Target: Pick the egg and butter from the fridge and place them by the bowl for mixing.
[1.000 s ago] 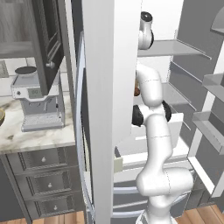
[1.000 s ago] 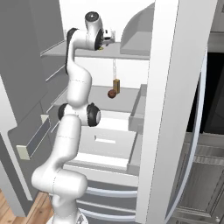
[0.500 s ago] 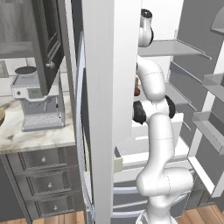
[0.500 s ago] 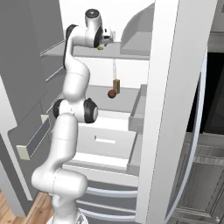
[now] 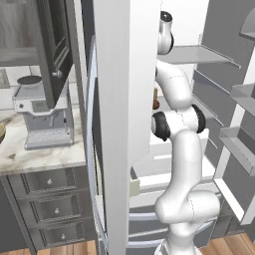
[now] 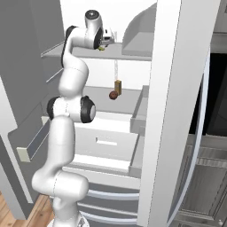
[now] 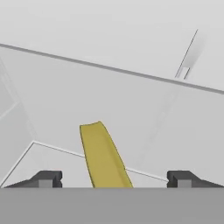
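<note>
The fridge (image 6: 177, 111) stands open. My gripper (image 6: 107, 39) reaches over its top shelf (image 6: 128, 55). In the hand view the butter (image 7: 103, 155), a slim yellow stick, lies on the pale shelf between my two fingertips (image 7: 46, 177), with a clear gap on each side. The gripper (image 7: 114, 179) is open and holds nothing. From the right base view the butter (image 6: 102, 48) is a small yellow speck under the hand. A small brown egg-shaped thing (image 6: 113, 95) rests on the shelf below. A tan sliver of the bowl (image 5: 1, 133) shows at the counter's left edge.
A brown upright box (image 6: 118, 86) stands beside the egg-shaped thing. White drawers (image 6: 106, 142) sit below the shelves. The open fridge door (image 5: 124, 124) stands between the arm and the marble counter (image 5: 40, 154), which holds a grey coffee machine (image 5: 40, 114). Door racks (image 5: 239, 144) hang at the right.
The arm's elbow has swung sideways and its upper links lean over more. The hand stays at the top shelf and the jaws stay open around the butter.
</note>
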Tool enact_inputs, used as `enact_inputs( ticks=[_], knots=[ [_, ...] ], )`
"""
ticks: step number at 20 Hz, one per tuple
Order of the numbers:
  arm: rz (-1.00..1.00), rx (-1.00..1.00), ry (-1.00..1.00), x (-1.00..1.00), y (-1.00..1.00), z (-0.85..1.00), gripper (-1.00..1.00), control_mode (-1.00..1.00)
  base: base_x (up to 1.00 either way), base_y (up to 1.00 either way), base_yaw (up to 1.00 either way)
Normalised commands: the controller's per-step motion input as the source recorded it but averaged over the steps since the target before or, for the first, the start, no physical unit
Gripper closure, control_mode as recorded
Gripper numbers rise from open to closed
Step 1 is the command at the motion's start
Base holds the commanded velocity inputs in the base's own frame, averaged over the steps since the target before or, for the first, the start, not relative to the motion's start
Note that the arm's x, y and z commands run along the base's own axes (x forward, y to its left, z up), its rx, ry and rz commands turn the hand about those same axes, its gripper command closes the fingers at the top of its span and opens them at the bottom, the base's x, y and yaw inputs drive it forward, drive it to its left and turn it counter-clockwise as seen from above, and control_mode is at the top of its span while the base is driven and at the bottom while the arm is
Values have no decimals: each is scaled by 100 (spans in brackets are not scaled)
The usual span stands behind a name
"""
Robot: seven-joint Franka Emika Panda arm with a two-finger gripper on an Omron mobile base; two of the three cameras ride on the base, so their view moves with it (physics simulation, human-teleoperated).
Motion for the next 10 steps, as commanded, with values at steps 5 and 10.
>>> enact_inputs(
  ticks=[5, 10],
  knots=[
    [4, 1, 0, 0, -21, -1, -100, -100, 0, 0, 0],
    [0, -1, 8, 0, 0, -22, -100, -100, 0, 0, 0]
  ],
)
